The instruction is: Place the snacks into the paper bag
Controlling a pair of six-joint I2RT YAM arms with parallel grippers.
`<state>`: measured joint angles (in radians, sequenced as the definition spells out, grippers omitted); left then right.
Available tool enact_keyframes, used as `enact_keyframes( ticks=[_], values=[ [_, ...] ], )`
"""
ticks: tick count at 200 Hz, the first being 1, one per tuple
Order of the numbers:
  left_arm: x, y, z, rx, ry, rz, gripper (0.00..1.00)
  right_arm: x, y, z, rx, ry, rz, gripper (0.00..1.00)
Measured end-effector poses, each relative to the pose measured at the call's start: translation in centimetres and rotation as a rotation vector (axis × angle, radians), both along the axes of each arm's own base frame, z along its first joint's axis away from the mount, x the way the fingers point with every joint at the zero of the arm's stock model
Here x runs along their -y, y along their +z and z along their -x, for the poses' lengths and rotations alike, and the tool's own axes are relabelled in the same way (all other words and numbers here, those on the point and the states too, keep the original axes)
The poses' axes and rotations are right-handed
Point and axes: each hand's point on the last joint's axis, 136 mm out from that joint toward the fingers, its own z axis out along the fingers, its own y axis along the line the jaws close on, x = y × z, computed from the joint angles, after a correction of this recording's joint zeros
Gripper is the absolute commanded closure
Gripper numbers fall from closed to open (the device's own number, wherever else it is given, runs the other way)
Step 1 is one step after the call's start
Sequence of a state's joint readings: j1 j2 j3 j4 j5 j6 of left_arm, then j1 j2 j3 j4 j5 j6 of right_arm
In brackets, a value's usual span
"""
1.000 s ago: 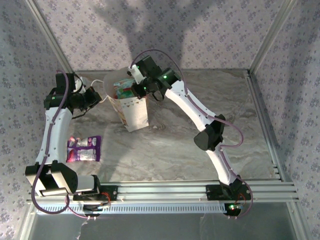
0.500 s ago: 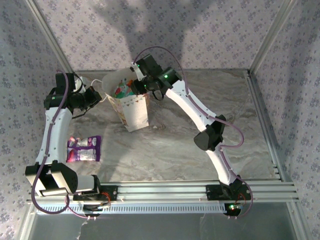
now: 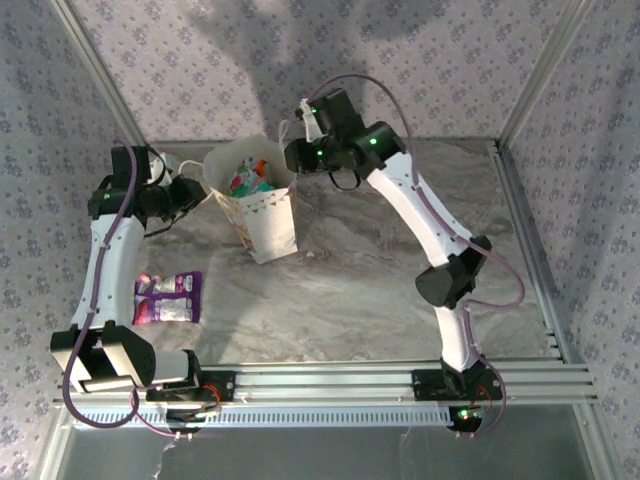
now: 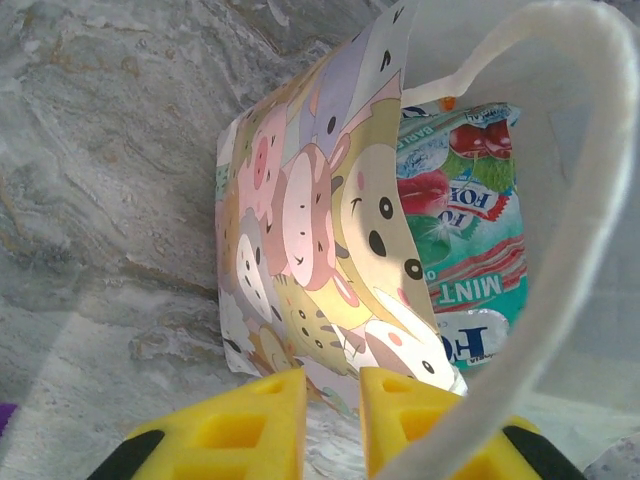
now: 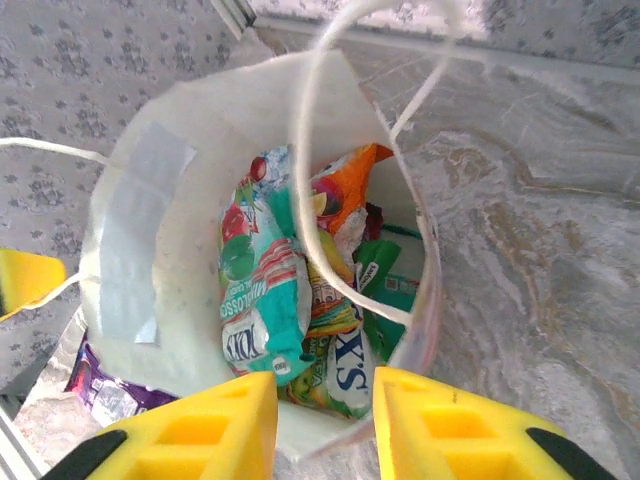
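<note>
Left claw is open at the paper bag; right claw gapes above it.

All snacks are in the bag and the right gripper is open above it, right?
Not all: one purple packet lies on the table beside the left arm, seen in the top external view. The right gripper is open above the paper bag.

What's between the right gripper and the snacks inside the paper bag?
The white cord handle of the paper bag, looping over the snacks, in the right wrist view beyond the open right gripper.
</note>
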<state>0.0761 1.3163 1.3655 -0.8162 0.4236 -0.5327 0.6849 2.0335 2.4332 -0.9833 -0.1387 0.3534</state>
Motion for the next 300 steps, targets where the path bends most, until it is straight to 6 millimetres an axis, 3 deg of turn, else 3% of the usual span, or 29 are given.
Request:
enact_keyframes(
  ticks=[43, 89, 114, 168, 213, 232, 249, 300],
  values=[
    [0.2, -0.2, 0.3, -0.013, -0.008, -0.002, 0.75, 1.8, 1.8, 0.9, 0.017, -0.006, -0.035, 0.67],
    [0.3, 0.1, 0.6, -0.018, -0.015, -0.008, 0.75, 0.7, 0.9, 0.5, -0.008, 0.035, -0.062, 0.57],
    [0.1, 0.4, 0.9, -0.017, -0.017, -0.022, 0.69, -0.3, -0.2, -0.3, -0.018, 0.044, -0.055, 0.52],
    [-0.6, 2.2, 4.2, 0.018, -0.001, -0.092, 0.63, -2.2, -2.9, -1.9, -0.013, 0.050, -0.006, 0.51],
    [-0.9, 3.6, 7.6, 0.047, -0.005, -0.143, 0.61, -2.7, -3.2, -2.1, 0.016, 0.039, 0.025, 0.51],
    [-1.1, 3.0, 8.7, 0.028, -0.001, -0.160, 0.61, -2.6, -3.2, -2.4, 0.031, 0.020, 0.036, 0.57],
    [-1.4, 1.9, 9.9, -0.005, 0.010, -0.179, 0.61, -2.6, -3.2, -2.9, 0.052, 0.004, 0.049, 0.75],
    [-3.0, -2.5, 12.3, -0.147, 0.069, -0.247, 0.60, -2.2, -3.8, -4.3, 0.079, -0.047, 0.079, 0.94]
  ],
)
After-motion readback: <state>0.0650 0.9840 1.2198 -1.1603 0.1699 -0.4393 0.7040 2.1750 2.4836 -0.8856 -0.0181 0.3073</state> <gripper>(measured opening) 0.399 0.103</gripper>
